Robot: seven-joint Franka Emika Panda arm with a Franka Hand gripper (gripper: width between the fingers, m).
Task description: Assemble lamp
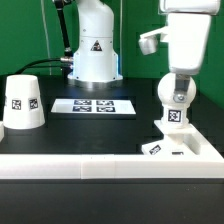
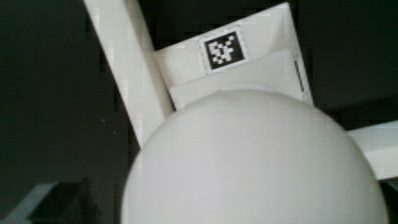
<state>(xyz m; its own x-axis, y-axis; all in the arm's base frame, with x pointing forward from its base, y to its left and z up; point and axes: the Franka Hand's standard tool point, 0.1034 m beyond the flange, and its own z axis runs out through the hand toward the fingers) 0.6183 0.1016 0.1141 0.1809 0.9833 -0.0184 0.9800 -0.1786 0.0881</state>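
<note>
The round bulb [image 1: 177,92] is standing on top of the low base [image 1: 176,145], over on the exterior view's right. The base sits pushed into the corner of the long white rail [image 1: 90,160], I think so it cannot slide while parts go on. The gripper [image 1: 178,72] hangs right over the bulb. Its fingers are spread wide apart and I do not think they are squeezing anything, though I can't really see the tips. The cup-like shade [image 1: 22,103] waits upside down well apart on the exterior view's left, not yet on the lamp. The marker board [image 1: 94,105] lies flat behind. In the wrist view the bulb [image 2: 258,160] fills the lower middle, the fingers show at the lower left and right edges, and only a bit of the base [image 2: 228,60] with its tag peeks out
</note>
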